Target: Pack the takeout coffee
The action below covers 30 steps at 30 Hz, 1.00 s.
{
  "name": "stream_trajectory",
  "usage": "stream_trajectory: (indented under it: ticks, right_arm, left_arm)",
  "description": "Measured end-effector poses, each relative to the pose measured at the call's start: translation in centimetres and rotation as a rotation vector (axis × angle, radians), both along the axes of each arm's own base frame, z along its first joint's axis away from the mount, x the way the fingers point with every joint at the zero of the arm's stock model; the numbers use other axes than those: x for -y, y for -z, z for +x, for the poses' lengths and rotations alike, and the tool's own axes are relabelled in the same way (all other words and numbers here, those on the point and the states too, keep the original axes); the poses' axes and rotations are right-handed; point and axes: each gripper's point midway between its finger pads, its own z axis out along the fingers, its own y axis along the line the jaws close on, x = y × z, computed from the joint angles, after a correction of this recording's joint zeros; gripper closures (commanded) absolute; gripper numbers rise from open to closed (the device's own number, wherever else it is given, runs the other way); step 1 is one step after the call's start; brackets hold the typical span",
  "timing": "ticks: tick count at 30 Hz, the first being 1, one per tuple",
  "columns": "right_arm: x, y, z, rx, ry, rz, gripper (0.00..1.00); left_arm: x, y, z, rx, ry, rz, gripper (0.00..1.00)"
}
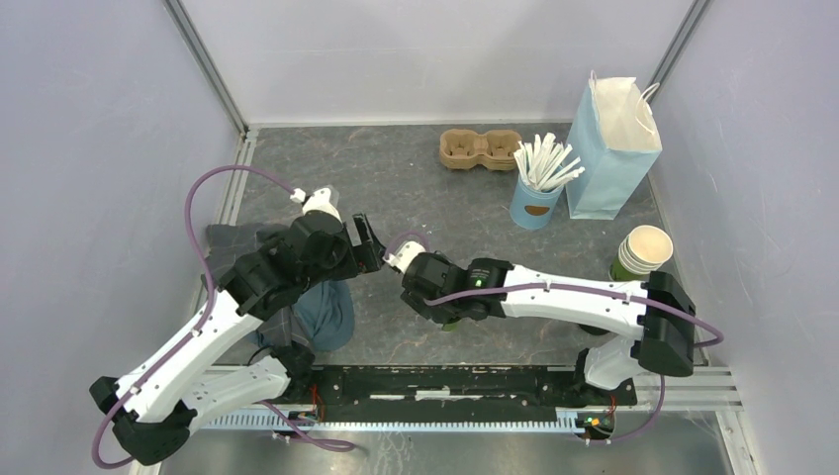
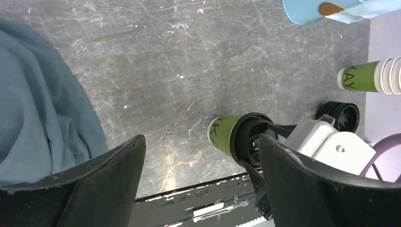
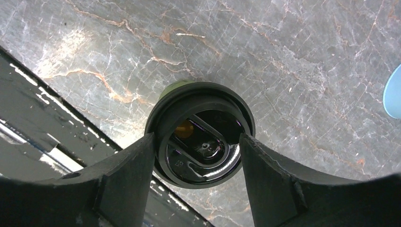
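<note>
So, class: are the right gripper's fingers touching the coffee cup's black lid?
Touching. The right wrist view shows both fingers meeting opposite sides of the black lid at its rim, with no gap visible on either side.

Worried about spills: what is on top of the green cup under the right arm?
A round black lid sits on the green cup, the right end effector pressed against its sides. The lid hides the cup's contents.

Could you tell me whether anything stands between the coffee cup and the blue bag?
Yes: the light-blue cup of white sticks stands just left of the bag, roughly on the direct line from the coffee cup.
</note>
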Motion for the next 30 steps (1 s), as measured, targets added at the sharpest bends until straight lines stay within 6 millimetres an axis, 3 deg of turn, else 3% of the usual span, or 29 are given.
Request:
stream_trajectory:
  ticks: [9, 15, 19, 23, 30]
  right_arm:
    - [-0.3, -2.3, -0.3, -0.029, -0.004, -0.023, 0.14]
    - [-0.1, -2.2, -0.4, -0.031, -0.004, -0.032, 0.11]
    - [0.6, -1.2, -0.5, -0.035, 0.000, -0.059, 0.07]
    - [1.2, -0.1, -0.6, -0.037, 0.005, -0.081, 0.09]
    - [1.6, -0.6, 0.0, 0.008, 0.022, -0.068, 0.10]
  left_arm:
    - [-0.5, -0.1, 0.3, 0.012, -0.026, 0.005, 0.05]
    - [-0.5, -0.1, 0.2, 0.010, -0.024, 0.006, 0.06]
    - [-0.5, -0.1, 0.2, 0.008, -0.024, 0.007, 0.06]
    - [-0.6, 0.2, 0.1, 0.003, -0.024, 0.012, 0.06]
    - [-0.3, 0.3, 0.2, 0.001, -0.020, 0.001, 0.06]
